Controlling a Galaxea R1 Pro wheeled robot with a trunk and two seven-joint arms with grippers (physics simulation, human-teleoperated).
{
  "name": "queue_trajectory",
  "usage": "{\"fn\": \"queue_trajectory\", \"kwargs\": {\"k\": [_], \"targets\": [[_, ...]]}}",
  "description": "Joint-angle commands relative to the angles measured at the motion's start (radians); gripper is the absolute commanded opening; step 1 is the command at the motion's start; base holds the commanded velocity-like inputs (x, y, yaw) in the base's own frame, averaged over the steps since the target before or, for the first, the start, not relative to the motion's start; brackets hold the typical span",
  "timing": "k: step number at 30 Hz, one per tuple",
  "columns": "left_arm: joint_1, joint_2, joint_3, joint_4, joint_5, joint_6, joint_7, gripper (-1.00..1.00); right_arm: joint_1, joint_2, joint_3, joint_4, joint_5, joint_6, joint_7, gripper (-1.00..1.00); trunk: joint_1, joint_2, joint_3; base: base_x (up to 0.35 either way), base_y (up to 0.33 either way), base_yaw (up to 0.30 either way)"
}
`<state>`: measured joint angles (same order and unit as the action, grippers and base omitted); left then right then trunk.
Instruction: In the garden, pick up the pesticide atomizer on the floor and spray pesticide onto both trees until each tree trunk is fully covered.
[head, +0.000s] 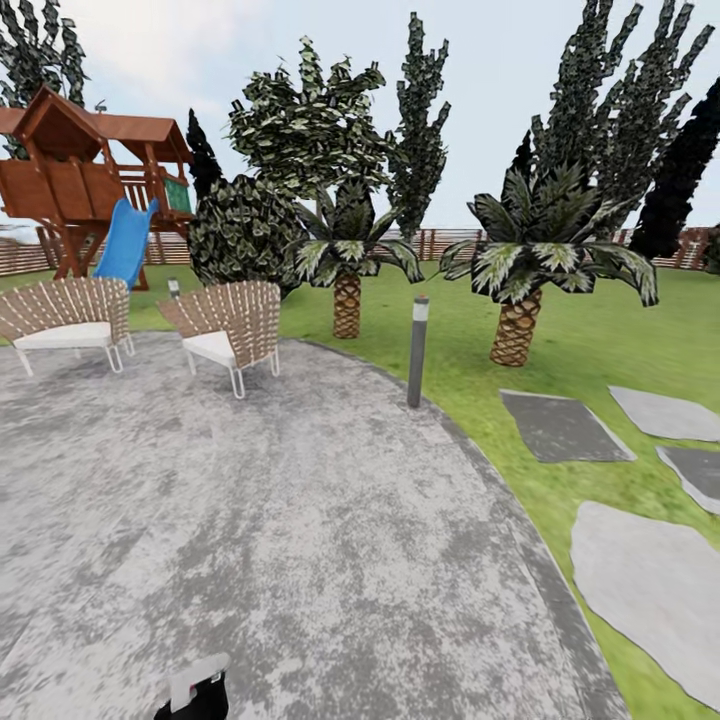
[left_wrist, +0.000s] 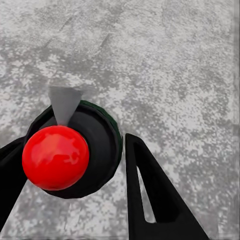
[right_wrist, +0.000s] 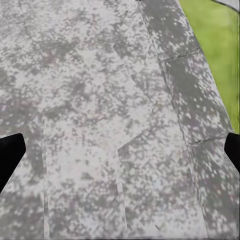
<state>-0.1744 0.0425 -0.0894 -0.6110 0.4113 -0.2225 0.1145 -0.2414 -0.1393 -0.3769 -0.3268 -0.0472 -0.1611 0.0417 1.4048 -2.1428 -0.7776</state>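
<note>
The pesticide atomizer sits between the fingers of the left claw, a black rounded body with a glossy red ball on it and a grey nozzle, hanging above the grey paved floor. It looks small, rigid and light, likely smooth plastic that could twist, so the body is the place to hold. The left claw pinches it; the right claw is spread wide over paving, holding nothing
</note>
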Motion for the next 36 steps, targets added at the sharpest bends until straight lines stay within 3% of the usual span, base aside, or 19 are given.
{"fn": "queue_trajectory", "kwargs": {"k": [1,9,36], "targets": [[0.0,0.002,-0.009,0.007,0.007,-0.005,0.008,-1.0,-0.001,0.0,-0.004,0.001,-0.005,-0.004,0.004,1.0,-0.004,0.007,0.002,0.0,0.0,-0.223],[0.0,0.001,-0.009,0.044,0.009,-0.006,0.006,-1.0,-0.001,0.001,-0.004,0.002,-0.005,-0.004,0.004,1.0,-0.035,0.063,0.027,0.0,0.0,-0.241],[0.0,0.001,-0.009,0.048,0.009,-0.007,0.007,-1.0,-0.001,0.0,-0.004,0.0,-0.005,-0.004,0.004,1.0,-0.138,0.252,0.112,0.0,0.0,-0.249]]}}
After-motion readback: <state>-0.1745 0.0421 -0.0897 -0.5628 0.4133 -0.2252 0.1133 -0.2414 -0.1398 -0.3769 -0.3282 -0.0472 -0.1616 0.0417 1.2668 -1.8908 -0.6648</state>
